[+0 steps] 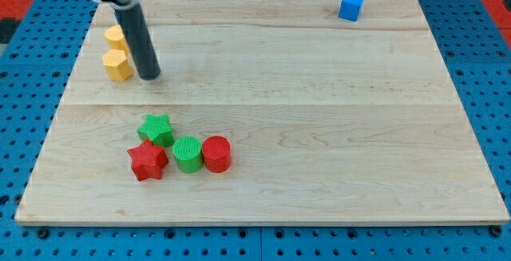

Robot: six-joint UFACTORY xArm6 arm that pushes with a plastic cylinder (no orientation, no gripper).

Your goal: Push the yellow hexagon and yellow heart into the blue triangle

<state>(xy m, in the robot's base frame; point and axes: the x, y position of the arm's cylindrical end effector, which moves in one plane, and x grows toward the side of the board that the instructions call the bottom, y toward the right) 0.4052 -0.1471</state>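
Wooden board (319,133) carries two yellow blocks (117,53), a blue block (350,5) and four red-and-green blocks (180,148)

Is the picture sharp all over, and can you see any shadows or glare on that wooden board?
In the camera view, light is even, with no strong glare on the wooden board. The red star and green cylinder look sharp and cast soft, short shadows. The top of the rod is blurred at the frame's top edge; my tip beside the yellow hexagon is crisper.
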